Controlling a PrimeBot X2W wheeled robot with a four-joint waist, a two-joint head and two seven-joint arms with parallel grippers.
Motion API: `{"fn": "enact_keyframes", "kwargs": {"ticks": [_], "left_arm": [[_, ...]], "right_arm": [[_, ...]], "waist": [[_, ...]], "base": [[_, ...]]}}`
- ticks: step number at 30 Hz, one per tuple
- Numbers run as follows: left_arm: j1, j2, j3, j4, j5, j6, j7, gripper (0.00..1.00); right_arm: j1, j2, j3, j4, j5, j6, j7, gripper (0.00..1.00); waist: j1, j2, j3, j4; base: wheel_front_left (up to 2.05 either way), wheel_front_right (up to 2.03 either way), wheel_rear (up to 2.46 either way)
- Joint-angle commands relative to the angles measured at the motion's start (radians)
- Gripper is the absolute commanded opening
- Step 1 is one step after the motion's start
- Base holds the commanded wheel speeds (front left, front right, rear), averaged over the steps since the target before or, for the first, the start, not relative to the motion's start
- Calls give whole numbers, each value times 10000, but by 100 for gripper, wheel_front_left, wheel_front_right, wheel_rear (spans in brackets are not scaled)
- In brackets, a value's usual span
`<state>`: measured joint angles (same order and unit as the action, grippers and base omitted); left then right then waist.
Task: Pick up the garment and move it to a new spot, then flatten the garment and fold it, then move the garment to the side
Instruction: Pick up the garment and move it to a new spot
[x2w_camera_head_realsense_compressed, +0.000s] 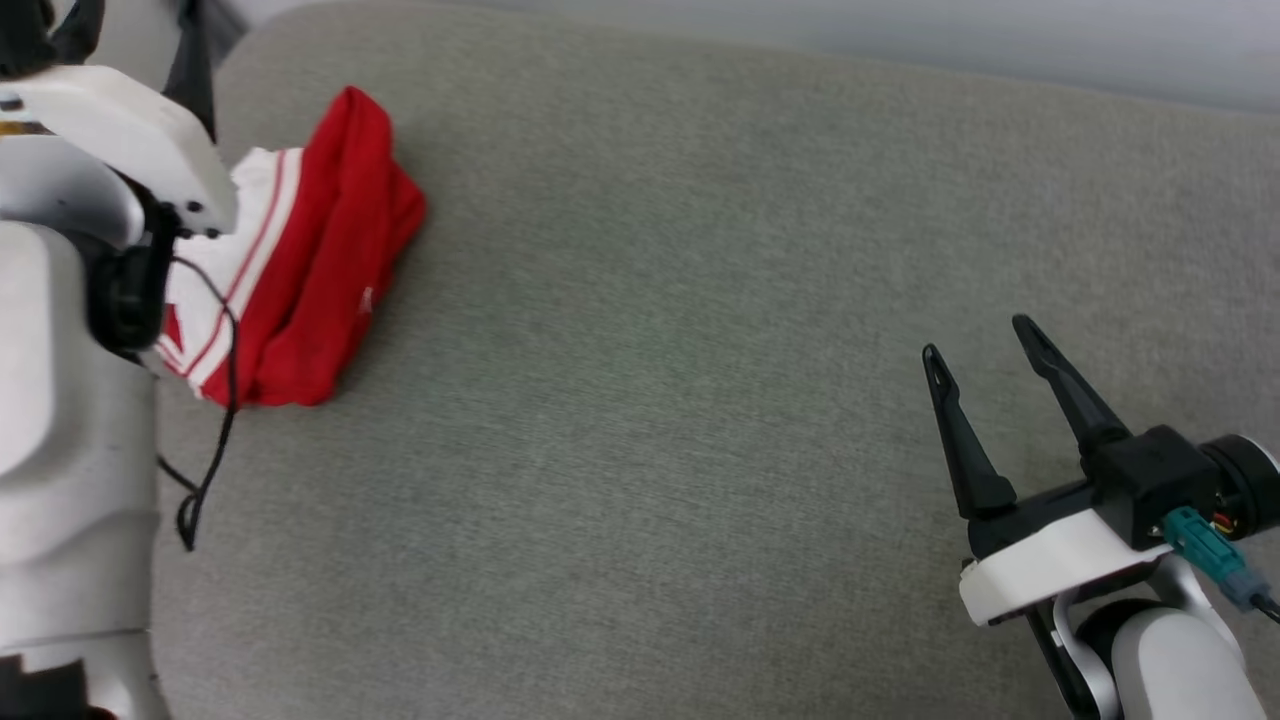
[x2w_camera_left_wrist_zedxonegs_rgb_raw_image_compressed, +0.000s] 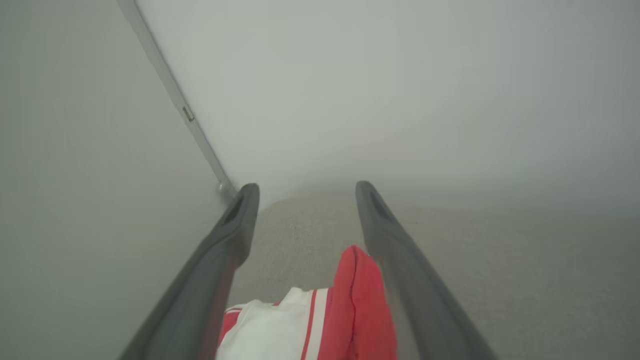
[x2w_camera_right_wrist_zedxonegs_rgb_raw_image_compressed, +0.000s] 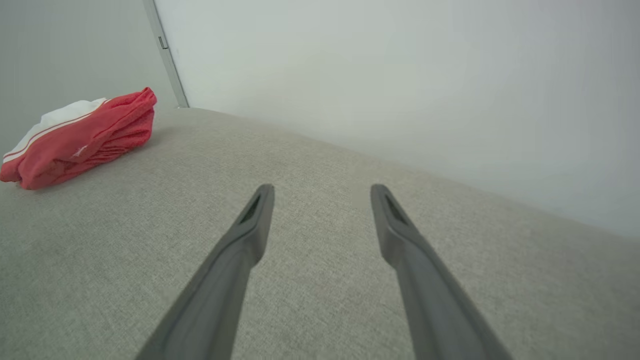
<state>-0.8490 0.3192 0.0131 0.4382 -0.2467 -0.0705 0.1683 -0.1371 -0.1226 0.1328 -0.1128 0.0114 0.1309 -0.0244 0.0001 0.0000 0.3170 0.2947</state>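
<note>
The grey padded surface (x2w_camera_head_realsense_compressed: 650, 450) spreads bare from its centre to the right and far edges. The garment (x2w_camera_head_realsense_compressed: 320, 270) lies bundled near the far-left corner. Over it the left gripper (x2w_camera_left_wrist_zedxonegs_rgb_raw_image_compressed: 306, 186) is spread wide, gripping nothing. The right gripper (x2w_camera_head_realsense_compressed: 978, 336), also spread and empty, hovers well apart.

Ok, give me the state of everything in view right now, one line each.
garment: bunched in a compact bundle, lying on the grey surface, not gripped.
left gripper: open, garment seen between its fingers.
right gripper: open, empty, over bare surface.
</note>
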Motion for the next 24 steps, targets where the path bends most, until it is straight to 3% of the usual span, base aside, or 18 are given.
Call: {"fn": "enact_keyframes", "kwargs": {"ticks": [1, 6, 11, 17, 21, 22, 24], "left_arm": [[-118, 159, 35, 201, -86, -70, 377, 100], [-206, 985, 50, 1367, -572, -319, 2916, 100], [278, 1512, 279, 2361, -1167, -412, 4690, 100], [927, 1600, 899, 3154, -2016, -311, 5474, 100], [1272, 1398, 1090, 3476, -2263, -142, 5407, 100], [1314, 1340, 1130, 3538, -2336, -124, 5424, 82], [1310, 1296, 1170, 3486, -2340, -65, 5238, 7]], "right_arm": [[-231, -12, 18, 55, 65, -3, -73, 100], [-573, 44, 164, 345, 170, -3, -295, 100], [-860, 92, 306, 610, 257, -3, -491, 100], [-1109, 115, 303, 772, 297, -3, -614, 100], [-1137, 49, 212, 822, 312, -3, -631, 100], [-1130, 39, 194, 836, 326, -3, -643, 100], [-1114, 28, 145, 850, 335, -3, -651, 100]], "waist": [[-1, 0, 545, -516], [-1, 0, 947, -933], [-1, 0, 1237, -1312], [-1, 0, 1576, -1710], [-1, 0, 1700, -1862], [-1, 0, 1699, -1877], [-1, 0, 1667, -1883]], "base": [[0, 0, 0], [0, 0, 0], [0, 0, 0], [0, 0, 0], [0, 0, 0], [0, 0, 0], [0, 0, 0]]}}
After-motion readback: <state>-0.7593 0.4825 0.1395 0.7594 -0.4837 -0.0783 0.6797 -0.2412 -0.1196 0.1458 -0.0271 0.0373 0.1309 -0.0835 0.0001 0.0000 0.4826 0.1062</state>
